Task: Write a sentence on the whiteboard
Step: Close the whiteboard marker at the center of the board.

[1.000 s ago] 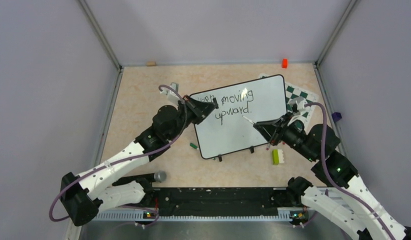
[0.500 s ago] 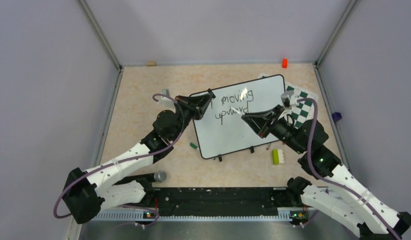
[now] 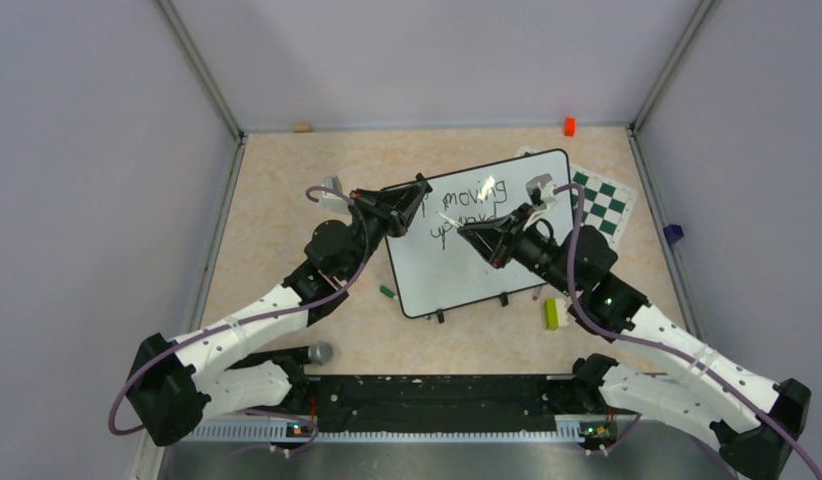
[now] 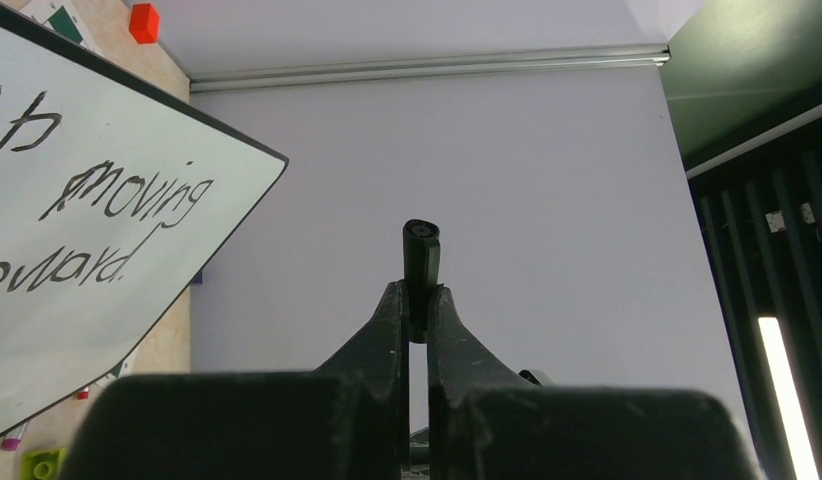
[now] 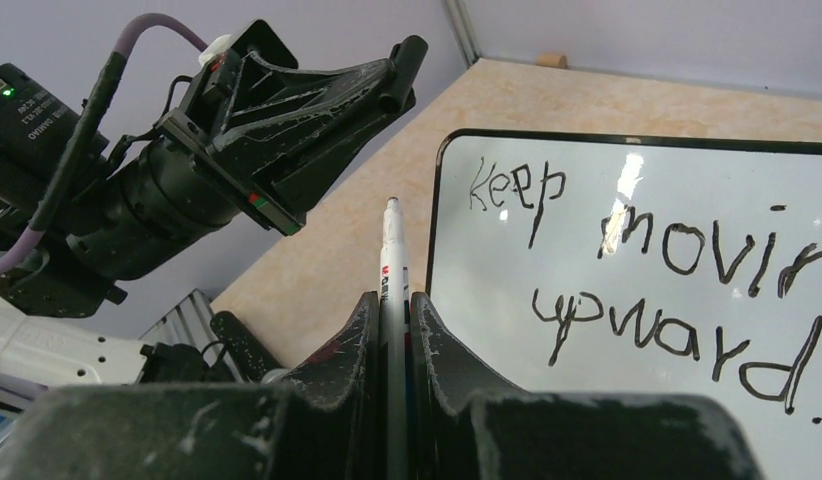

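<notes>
Writing looks complete: the sentence [image 5: 647,290] sits on the whiteboard [image 3: 457,275], mid-table. Right gripper [image 5: 394,300] clamps the marker [image 5: 392,255], left gripper [image 4: 417,295] a black cap [image 4: 421,245]; next, capping calls for aligning them.

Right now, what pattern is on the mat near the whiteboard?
The mat has green and white squares, like a chessboard; the top view shows it best.

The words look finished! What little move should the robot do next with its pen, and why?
Probably ease the marker forward into the black cap. The sentence on the whiteboard looks complete, full stop included. The right fingers pinch the marker, tip bare, pointing toward the cap pinched in the left fingers.
</notes>
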Robot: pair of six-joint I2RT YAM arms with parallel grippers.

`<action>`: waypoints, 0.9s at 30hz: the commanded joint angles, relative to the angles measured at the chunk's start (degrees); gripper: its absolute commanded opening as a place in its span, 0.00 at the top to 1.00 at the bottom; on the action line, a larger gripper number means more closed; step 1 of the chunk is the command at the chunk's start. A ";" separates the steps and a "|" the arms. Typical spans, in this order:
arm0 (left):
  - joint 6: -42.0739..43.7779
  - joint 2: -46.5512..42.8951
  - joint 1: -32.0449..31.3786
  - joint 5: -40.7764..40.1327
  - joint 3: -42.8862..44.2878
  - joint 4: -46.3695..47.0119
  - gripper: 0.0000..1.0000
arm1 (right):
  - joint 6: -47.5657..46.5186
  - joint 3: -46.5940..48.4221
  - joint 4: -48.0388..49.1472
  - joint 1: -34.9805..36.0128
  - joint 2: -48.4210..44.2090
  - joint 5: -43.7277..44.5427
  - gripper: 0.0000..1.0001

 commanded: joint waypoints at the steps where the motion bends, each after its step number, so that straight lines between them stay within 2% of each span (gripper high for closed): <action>1: -1.13 -0.12 0.23 0.25 0.01 3.96 1.00 | -0.78 3.80 5.73 0.68 0.89 1.64 1.00; 27: -1.04 -0.73 0.31 0.03 -0.30 2.68 1.00 | -1.74 6.06 8.25 0.76 4.58 2.95 1.00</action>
